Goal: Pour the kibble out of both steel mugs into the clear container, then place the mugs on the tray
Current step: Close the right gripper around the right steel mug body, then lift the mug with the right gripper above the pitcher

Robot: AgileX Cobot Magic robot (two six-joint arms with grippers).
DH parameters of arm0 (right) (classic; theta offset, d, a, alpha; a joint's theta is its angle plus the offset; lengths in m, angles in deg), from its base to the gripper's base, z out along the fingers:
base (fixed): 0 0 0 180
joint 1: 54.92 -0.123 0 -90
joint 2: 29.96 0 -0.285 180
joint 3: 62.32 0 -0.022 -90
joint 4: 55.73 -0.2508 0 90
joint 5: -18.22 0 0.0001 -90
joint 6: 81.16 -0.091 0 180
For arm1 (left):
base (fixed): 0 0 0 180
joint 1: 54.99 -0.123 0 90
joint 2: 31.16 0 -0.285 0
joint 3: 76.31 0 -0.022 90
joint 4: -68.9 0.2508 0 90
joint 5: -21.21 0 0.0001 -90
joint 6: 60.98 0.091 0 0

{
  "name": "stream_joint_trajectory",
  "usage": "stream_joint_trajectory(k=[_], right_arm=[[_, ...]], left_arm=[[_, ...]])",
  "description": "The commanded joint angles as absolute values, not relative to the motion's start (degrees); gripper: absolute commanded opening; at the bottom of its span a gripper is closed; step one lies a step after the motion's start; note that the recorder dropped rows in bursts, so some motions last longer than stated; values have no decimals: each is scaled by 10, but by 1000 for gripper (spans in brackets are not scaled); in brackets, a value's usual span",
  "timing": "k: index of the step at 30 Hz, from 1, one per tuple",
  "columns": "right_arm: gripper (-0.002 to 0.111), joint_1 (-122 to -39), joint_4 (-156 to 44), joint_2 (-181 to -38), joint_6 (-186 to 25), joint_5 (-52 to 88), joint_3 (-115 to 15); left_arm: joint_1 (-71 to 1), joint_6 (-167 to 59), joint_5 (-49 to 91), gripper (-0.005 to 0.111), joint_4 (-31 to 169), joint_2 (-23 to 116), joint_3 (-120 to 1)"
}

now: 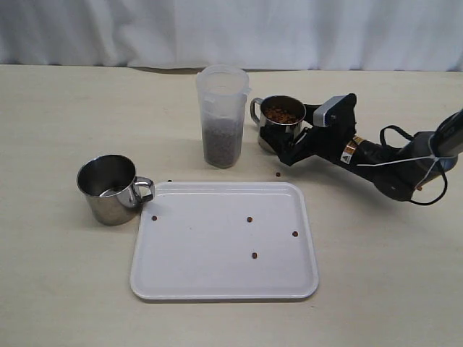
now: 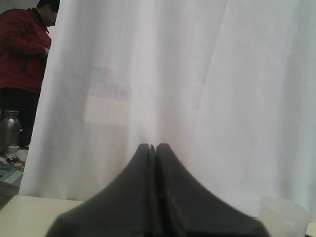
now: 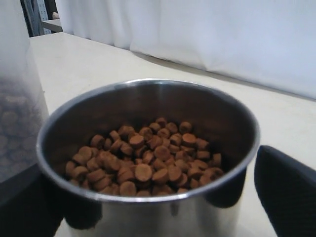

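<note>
One steel mug (image 1: 282, 119) full of kibble (image 3: 143, 158) stands on the table just right of the clear container (image 1: 222, 116), whose lower half holds kibble. My right gripper (image 1: 283, 141) is open around this mug (image 3: 148, 212), one finger on each side. A strip of table shows between the mug and the finger (image 3: 289, 192). The other steel mug (image 1: 108, 189) stands upright by the left edge of the tray (image 1: 217, 282), and I see no kibble in it. My left gripper (image 2: 152, 146) is shut on nothing, faces the curtain, and is out of the exterior view.
A few loose kibble pellets (image 1: 249, 219) lie on the tray, and one (image 1: 278, 174) lies on the table behind it. A white curtain (image 1: 231, 29) closes off the back of the table. The container's rim (image 2: 284, 215) shows low in the left wrist view.
</note>
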State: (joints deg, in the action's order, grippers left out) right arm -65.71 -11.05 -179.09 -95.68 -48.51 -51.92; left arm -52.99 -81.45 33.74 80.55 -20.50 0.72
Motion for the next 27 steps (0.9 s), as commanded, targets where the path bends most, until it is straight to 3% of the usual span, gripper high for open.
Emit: stream_joint_trajectory(k=[1, 13, 16, 21, 27], right_arm=[[78, -658, -127, -1796, -952, -496, -524], [75, -658, -134, -1796, -952, -501, -524], [58, -658, -137, -1796, -954, -504, -524], [6, -657, -150, -1796, -987, -490, -523], [5, -654, -138, -1769, -1015, -487, -512]], left_arm=[[-527, -816, 335, 0, 802, -208, 9], [-527, -816, 335, 0, 802, -208, 9], [-527, -816, 335, 0, 802, -208, 9], [-527, -816, 335, 0, 802, -208, 9], [-527, -816, 335, 0, 802, -208, 9]])
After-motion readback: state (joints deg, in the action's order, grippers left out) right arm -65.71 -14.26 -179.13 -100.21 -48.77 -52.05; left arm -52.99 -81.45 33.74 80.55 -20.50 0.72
